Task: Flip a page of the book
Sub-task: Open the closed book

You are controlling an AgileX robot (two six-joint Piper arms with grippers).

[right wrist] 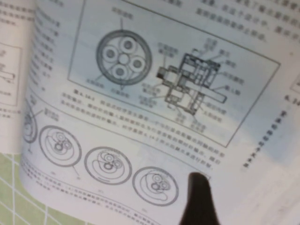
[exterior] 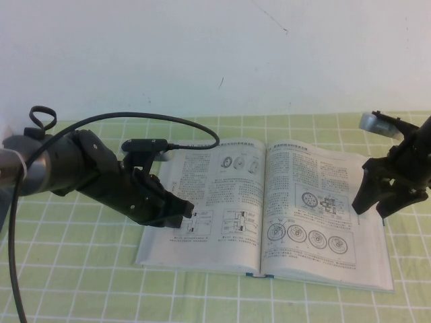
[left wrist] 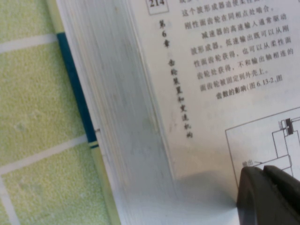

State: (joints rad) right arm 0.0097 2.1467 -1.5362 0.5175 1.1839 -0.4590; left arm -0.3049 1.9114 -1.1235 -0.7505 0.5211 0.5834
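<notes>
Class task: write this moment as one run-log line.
book: open flat | page: lying flat | left gripper: resting on left leaf | right gripper: open, over page's outer edge

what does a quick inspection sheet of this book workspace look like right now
surface: green checked mat, flat
book: book lies open, teal cover edge showing at its near side
page: page with the row of four round diagrams lies flat on the book's right half
clutter: nothing seen
left gripper: left gripper rests low on the book's left half, looks shut
right gripper: right gripper open, above the page's outer edge, holding nothing
cables: black cable loops over the left arm
surroundings: plain white wall
</notes>
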